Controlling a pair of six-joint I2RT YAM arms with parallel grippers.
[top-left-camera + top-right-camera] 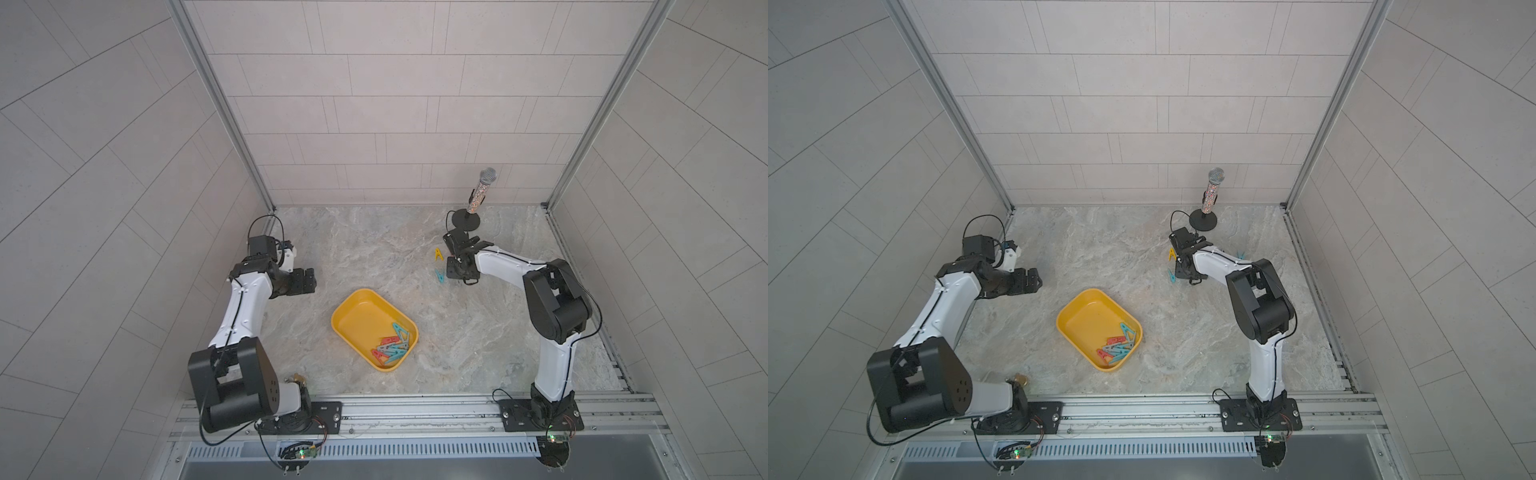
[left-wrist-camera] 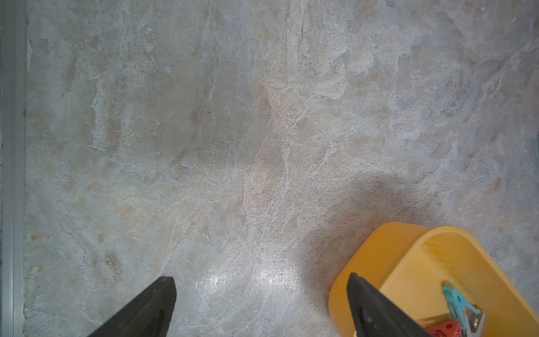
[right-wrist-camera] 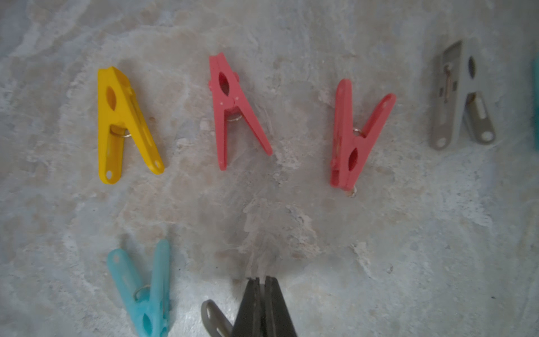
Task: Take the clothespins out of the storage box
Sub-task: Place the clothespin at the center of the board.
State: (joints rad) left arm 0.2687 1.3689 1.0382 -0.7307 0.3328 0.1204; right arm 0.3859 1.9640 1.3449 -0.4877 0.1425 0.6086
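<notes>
The yellow storage box (image 1: pixel 345 307) (image 1: pixel 1073 320) lies mid-table, with several teal, red and grey clothespins (image 1: pixel 390 347) (image 1: pixel 1117 347) heaped in its near right corner. Laid out on the table in the right wrist view are a yellow clothespin (image 3: pixel 122 125), two red ones (image 3: pixel 233 108) (image 3: pixel 355 140), a grey one (image 3: pixel 460 96) and a teal one (image 3: pixel 145 291). My right gripper (image 3: pixel 262 278) (image 1: pixel 455 270) hangs low over them, shut on a grey clothespin (image 3: pixel 214 318) whose leg sticks out beside the fingers. My left gripper (image 2: pixel 260 278) (image 1: pixel 307 281) is open and holds nothing, left of the box (image 2: pixel 379 248).
A glittery microphone (image 1: pixel 482 189) (image 1: pixel 1210 189) on a black round stand rises at the back right, just behind my right wrist. Metal frame rails run along the table's left, right and front edges. Tiled walls close in three sides.
</notes>
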